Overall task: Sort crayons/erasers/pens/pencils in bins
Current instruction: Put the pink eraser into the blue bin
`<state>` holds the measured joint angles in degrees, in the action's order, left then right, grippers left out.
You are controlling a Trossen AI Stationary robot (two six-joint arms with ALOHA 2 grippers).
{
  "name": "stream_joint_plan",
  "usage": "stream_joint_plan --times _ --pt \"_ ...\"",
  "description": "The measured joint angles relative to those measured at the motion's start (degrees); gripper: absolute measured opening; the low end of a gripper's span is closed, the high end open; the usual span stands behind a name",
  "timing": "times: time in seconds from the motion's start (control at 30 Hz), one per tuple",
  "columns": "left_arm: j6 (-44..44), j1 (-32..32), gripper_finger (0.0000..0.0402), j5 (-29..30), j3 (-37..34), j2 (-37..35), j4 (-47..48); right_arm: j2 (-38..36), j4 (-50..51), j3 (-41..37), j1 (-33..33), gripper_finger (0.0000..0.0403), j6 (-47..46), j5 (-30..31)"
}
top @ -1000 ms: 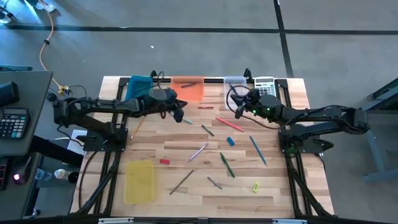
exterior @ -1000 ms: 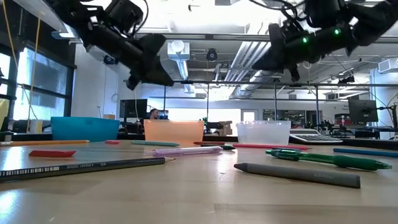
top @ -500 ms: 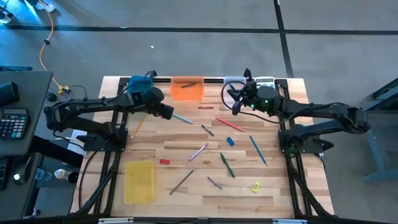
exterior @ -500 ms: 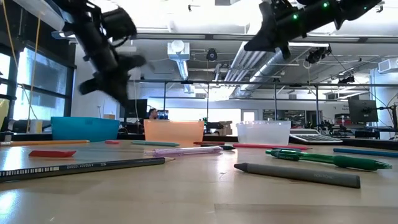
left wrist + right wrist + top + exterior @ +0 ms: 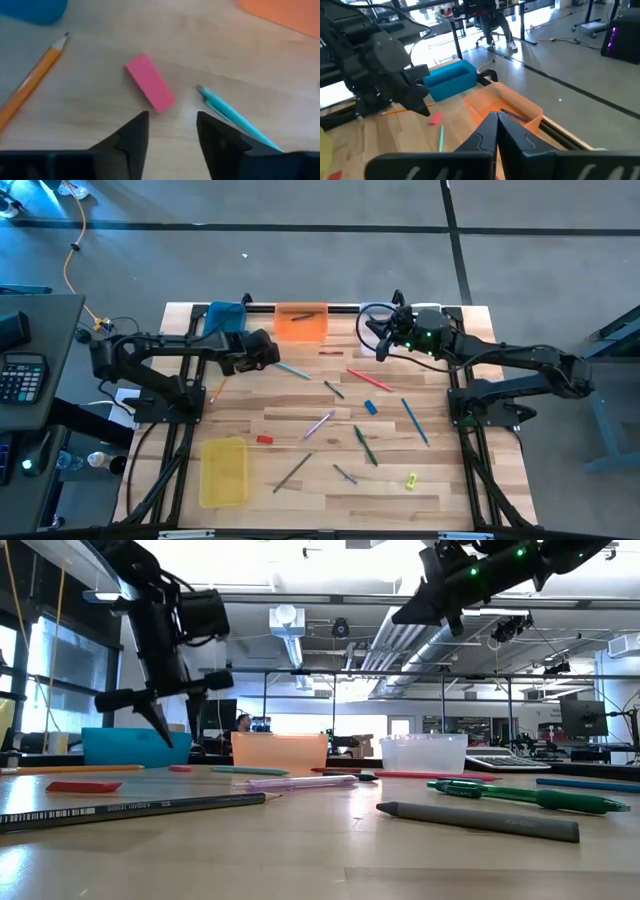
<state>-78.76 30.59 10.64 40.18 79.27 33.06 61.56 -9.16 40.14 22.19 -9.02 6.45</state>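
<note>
Progress: early, as I judge it; most sticks lie loose on the table (image 5: 440, 480); the orange bin (image 5: 301, 323) holds a dark stick or two, which the right wrist view confirms; what the blue bin (image 5: 225, 316) and the clear bin (image 5: 423, 753) hold cannot be told; the yellow bin (image 5: 224, 471) looks bare.
Left on the table: the green pen (image 5: 365, 446), blue pen (image 5: 414, 421), pinkish pencil (image 5: 319, 424), grey crayon (image 5: 478, 821), red eraser (image 5: 264, 439), and several more sticks at mid-table.
Left gripper (image 5: 171, 131): low over the boards just in front of the blue bin; fingers spread with nothing between them; the pink eraser (image 5: 149, 82) lies just ahead of the tips, with the teal pen (image 5: 237, 120) beside it and the orange pencil (image 5: 30, 82) further off.
Right gripper (image 5: 496, 129): raised above the far edge near the clear bin; fingers pressed together, holding nothing that shows.
Change from earlier: a second ago the left gripper hung shut and higher, nearer the orange bin; it has since swung back toward the blue bin, dropped and opened; the right gripper has stayed shut and shifted slightly toward the far edge.
Next, as a judgement: the pink eraser looks like the left gripper's target.
</note>
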Motion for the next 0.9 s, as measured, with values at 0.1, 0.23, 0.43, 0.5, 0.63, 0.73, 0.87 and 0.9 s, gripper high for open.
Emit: stream_joint_plan --times 0.1,0.23,0.43,0.5,0.63,0.73,0.87,0.9 --pt "-4.69 0.00 0.0181 1.39 0.00 2.27 0.04 0.00 0.02 0.00 1.97 0.0000 1.50 -1.74" --pt "-10.93 0.00 0.0197 3.94 -0.02 5.06 -1.27 0.00 0.02 0.00 4.49 0.0000 2.29 -3.40" --pt "-16.17 0.00 0.0200 5.00 -0.02 8.70 -6.24 0.00 -0.01 0.00 7.34 0.0000 4.73 -6.10" --pt "-18.04 0.00 0.0200 5.34 0.06 9.58 -6.25 0.00 -0.05 0.00 8.07 0.0000 5.01 -6.53" --pt "-20.39 0.00 0.0200 5.72 0.20 10.08 -6.08 0.00 -0.05 0.00 9.33 0.0000 5.18 -6.56" --pt "-21.13 0.00 0.0200 6.01 0.17 10.09 -6.01 0.00 -0.05 0.00 10.12 0.0000 6.87 -6.94" --pt "-21.68 -0.46 0.0200 5.40 0.15 10.11 -5.42 0.00 -0.05 0.00 11.14 0.0000 7.75 -6.98" --pt "-22.37 -0.77 0.0199 5.55 0.15 10.14 -5.15 0.00 -0.05 0.00 11.32 0.0000 7.67 -7.00"
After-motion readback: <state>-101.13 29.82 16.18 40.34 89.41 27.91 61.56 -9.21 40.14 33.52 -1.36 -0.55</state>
